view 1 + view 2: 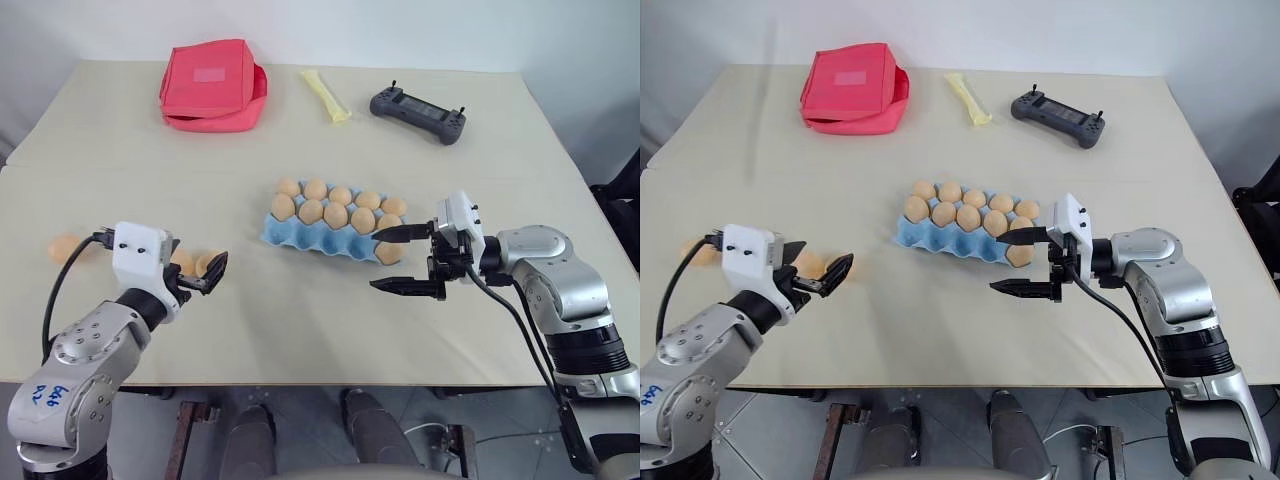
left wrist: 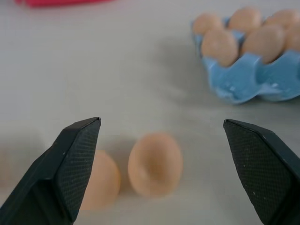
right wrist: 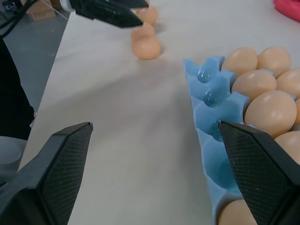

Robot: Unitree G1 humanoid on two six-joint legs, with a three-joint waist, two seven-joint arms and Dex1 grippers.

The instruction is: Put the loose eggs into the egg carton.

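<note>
While the right gripper (image 1: 1032,262) gapes empty beside the egg carton (image 1: 940,238), the left gripper's (image 1: 205,272) wide jaws hover above a loose egg (image 2: 155,163) at twelve o'clock, plainly nearer it.

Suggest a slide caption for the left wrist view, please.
Open left hand poised over two loose eggs on the table, the blue egg carton beyond.
</note>
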